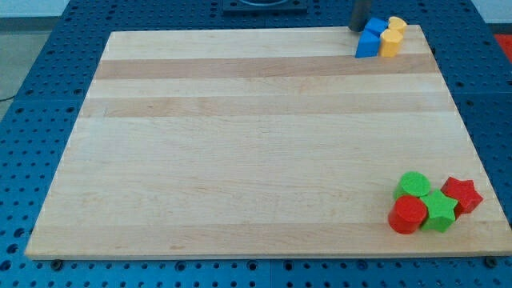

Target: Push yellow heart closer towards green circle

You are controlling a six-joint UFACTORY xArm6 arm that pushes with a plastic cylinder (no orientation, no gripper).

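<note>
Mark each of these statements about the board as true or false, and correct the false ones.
1. The yellow blocks sit at the view's top right corner of the board. True.
2. My tip is next to the green blocks. False: it is at the view's top right, just left of the blue blocks.
3. The green circle is at the view's bottom right. True.
4. The red star lies at the view's left edge. False: it is at the bottom right, right of the green star.
5. The red cylinder touches the yellow blocks. False: they are far apart.
</note>
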